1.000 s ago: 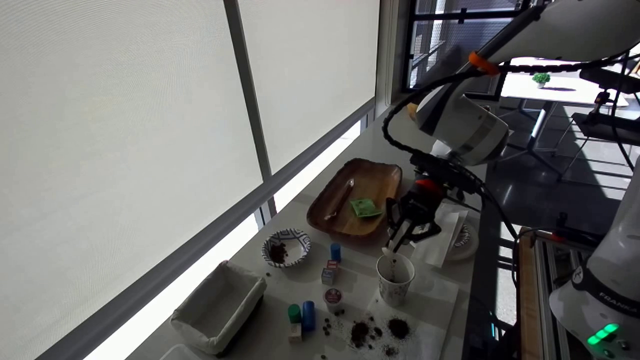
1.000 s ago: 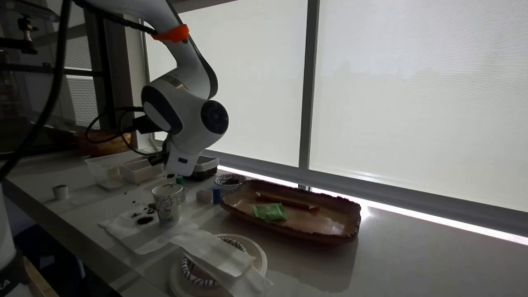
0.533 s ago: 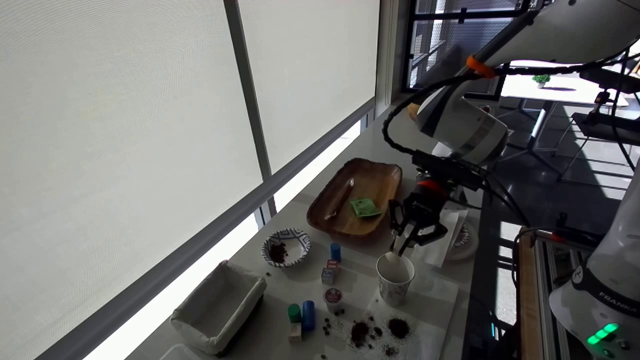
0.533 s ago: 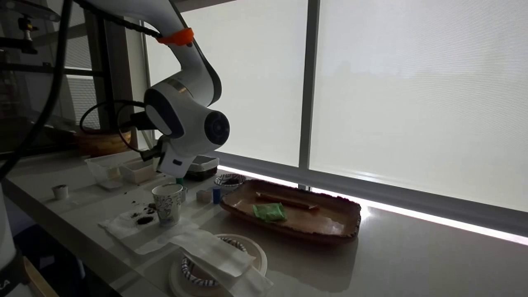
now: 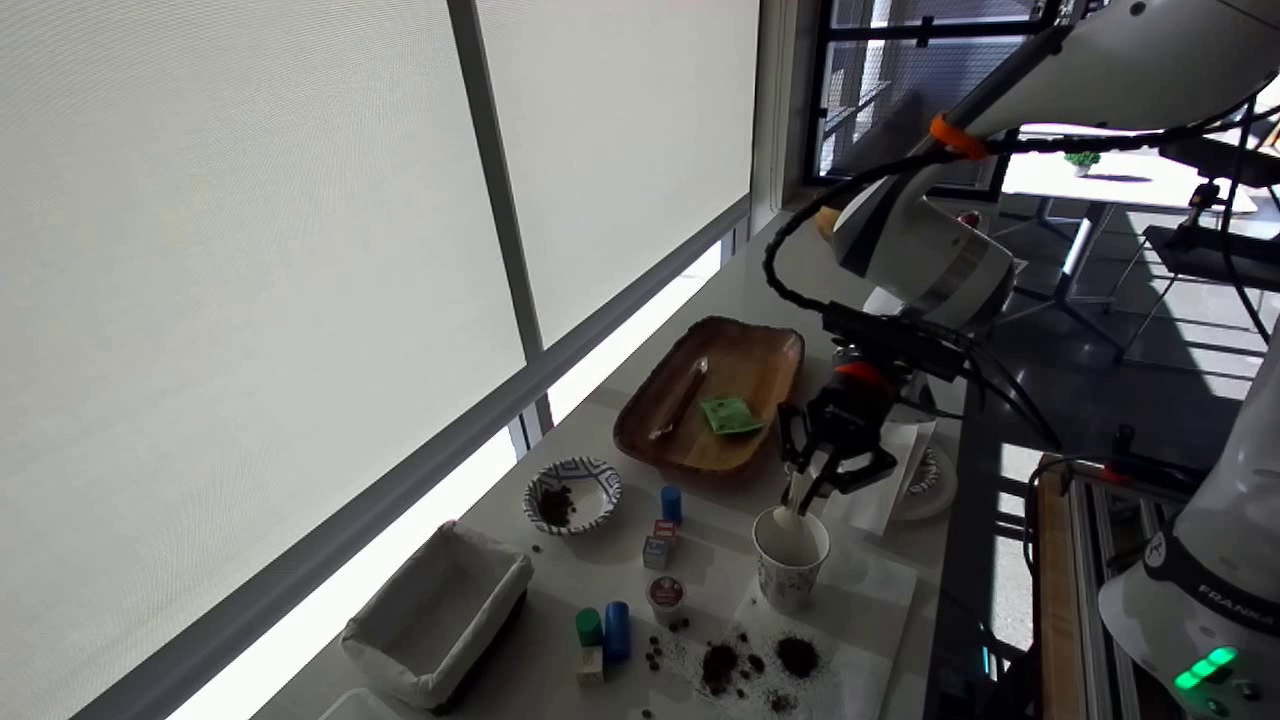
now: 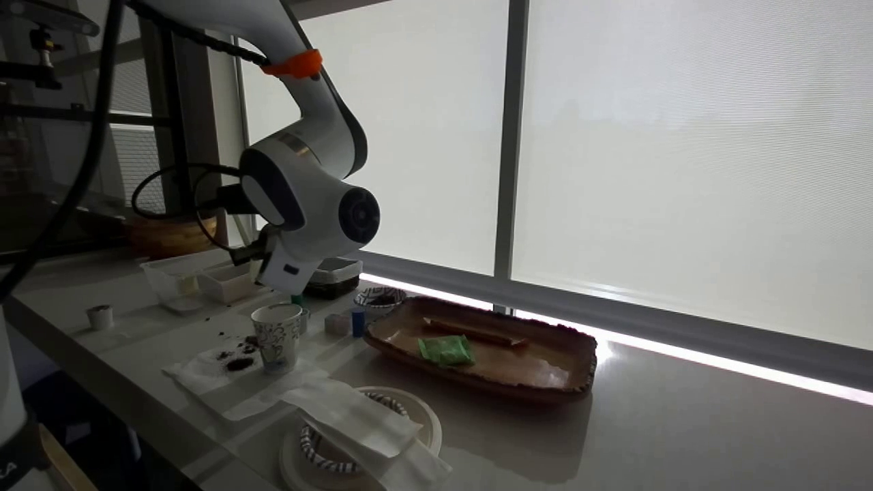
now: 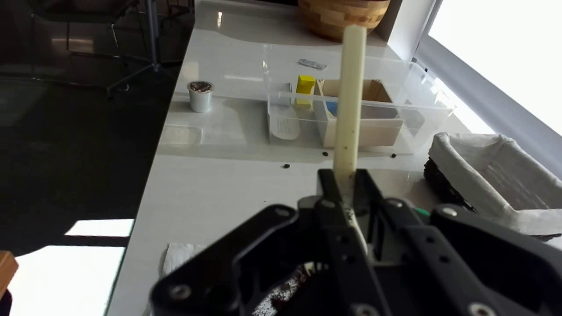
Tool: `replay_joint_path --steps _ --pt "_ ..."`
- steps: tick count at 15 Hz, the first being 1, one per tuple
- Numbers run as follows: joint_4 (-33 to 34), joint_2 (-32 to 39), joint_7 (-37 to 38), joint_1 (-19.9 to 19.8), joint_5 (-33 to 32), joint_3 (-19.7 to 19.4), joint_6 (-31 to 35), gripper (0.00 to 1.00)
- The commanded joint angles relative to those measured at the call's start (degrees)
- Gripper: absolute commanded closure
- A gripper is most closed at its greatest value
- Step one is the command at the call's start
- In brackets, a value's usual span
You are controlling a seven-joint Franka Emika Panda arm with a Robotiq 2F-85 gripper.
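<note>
gripper (image 7: 344,177) clenched on pale utensil (image 7: 350,96) at mouth of paper cup (image 5: 787,585); tip inside or above: unclear. patterned bowl (image 5: 597,490): dark bits (image 5: 555,507). wooden tray (image 5: 762,355): green packet (image 5: 730,415). arm (image 6: 307,204) hides gripper in an exterior view.

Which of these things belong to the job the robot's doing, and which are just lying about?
Seemingly in use:
the end effector
the pale spoon it grips
the paper cup by the spoon's tip

Seemingly lying about:
the wooden tray
the green packet in it
the paper plate
the cloth-lined basket
</note>
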Motion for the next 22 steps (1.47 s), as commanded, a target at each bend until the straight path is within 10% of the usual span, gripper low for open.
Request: replay_joint_path --steps 1,14,22 --pt "-0.7 -2.5 1.5 1.2 -0.1 2.3 7.8 0.96" --pt "-1.0 -8.2 9.4 6.4 -6.1 11.7 38.3 0.96" --pt "-0.9 -9.1 24.7 4.4 -25.6 11.5 39.7 0.96"
